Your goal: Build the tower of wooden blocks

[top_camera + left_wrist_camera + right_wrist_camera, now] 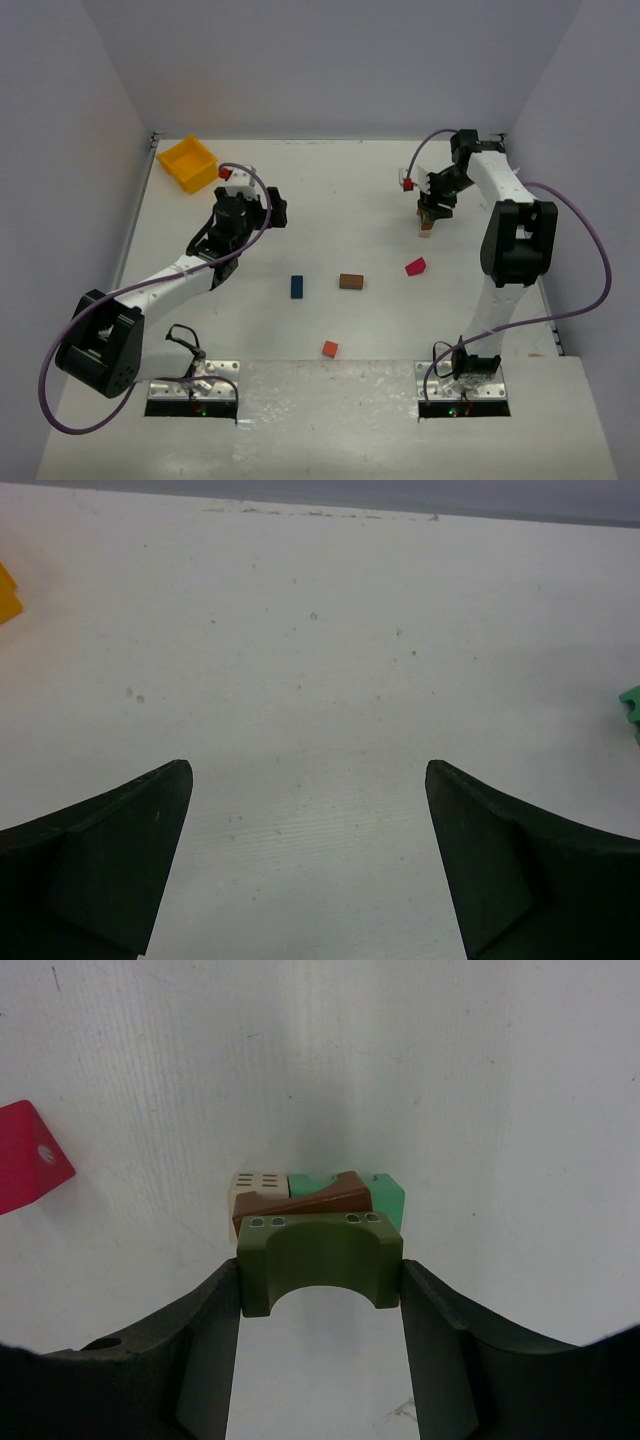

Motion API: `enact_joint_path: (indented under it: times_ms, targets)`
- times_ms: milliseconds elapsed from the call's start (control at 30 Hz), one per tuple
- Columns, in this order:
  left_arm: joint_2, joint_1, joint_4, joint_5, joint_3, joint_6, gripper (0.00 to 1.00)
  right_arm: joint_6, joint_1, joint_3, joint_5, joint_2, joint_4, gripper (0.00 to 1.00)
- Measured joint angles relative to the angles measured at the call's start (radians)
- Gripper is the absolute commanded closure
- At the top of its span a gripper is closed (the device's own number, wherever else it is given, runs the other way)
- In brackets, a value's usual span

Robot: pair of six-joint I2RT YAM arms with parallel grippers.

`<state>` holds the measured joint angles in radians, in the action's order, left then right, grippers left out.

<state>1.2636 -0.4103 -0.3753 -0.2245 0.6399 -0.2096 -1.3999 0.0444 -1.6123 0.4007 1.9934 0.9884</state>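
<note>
Right wrist view looks down along the right gripper [320, 1272], which is clamped on an olive arch block [320, 1250]: one finger presses on each end of the arch, and its hollow opens toward the bottom of that view. Just past the arch, partly hidden by it, sits the beginning of the wood block tower [318, 1198]. It is made of a pale block [258, 1184], a brown wedge [310, 1203] and a green block [388, 1196], bunched together on the white bench [480, 1080]. The arch's long axis runs left to right across the jaws, and the cluster beyond it lies along the same line, so the two look squared to each other. Whether the arch rests on the wedge or hangs just above it cannot be told. From above, this cluster stands at the far right of the bench. The loose magenta block [415, 266] lies near it, while the brown block [351, 281], blue block [297, 287] and orange-red block [330, 349] lie well apart toward the middle and near side. The left gripper [305, 775] has its jaws wide apart and empty over bare bench at the far left, near the yellow bin [188, 163], so the right arm is plainly the nearer one. The placement likely depends on keeping the arch centred over the cluster before release.
</note>
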Motion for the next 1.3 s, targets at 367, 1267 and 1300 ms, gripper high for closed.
enact_joint_path:
  times_ms: [367,1267,1300]
  targets:
    - [0.008,0.000,0.003,0.002,0.013,0.003,0.00,-0.003,0.000,-0.024,0.000,0.013,0.036,0.55]
    - [0.019,0.000,0.006,0.033,0.015,0.003,0.00,0.052,-0.036,0.101,0.074,-0.125,-0.129,0.62]
    - [0.019,0.000,0.006,0.034,0.015,0.003,0.00,0.057,-0.045,0.101,0.078,-0.134,-0.138,0.62]
